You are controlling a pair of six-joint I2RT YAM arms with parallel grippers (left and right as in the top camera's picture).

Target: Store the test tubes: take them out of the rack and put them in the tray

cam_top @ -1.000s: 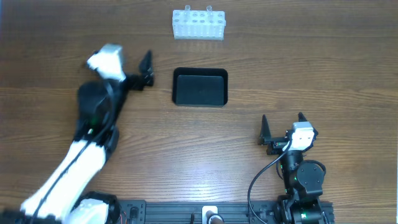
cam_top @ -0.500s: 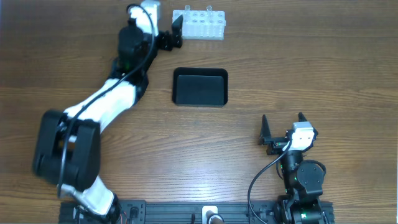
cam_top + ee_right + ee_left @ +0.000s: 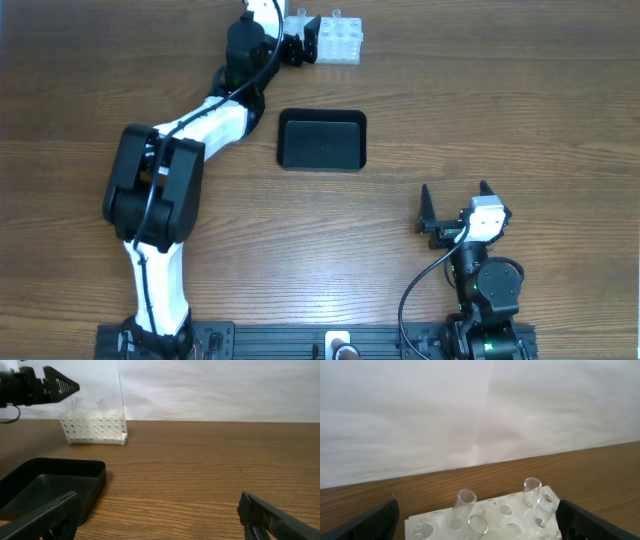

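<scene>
The white test tube rack (image 3: 338,38) stands at the far edge of the table, with clear tubes (image 3: 336,14) upright in it. My left gripper (image 3: 302,43) hovers open over the rack's left end. In the left wrist view, several clear tubes (image 3: 464,506) stand in the rack (image 3: 510,512) between my open fingers (image 3: 374,521), and nothing is held. The black tray (image 3: 322,140) lies empty in the middle of the table. My right gripper (image 3: 452,211) stands open near its base, well short of the tray (image 3: 47,485) and the rack (image 3: 95,426).
Bare wooden tabletop surrounds the tray and the rack. A white wall (image 3: 480,410) rises just behind the table's far edge. My left arm (image 3: 200,130) stretches diagonally across the left half of the table.
My left arm has swung from the left of the tray up to the rack, and its open gripper is now over the rack's left end. The right arm has stayed still.
</scene>
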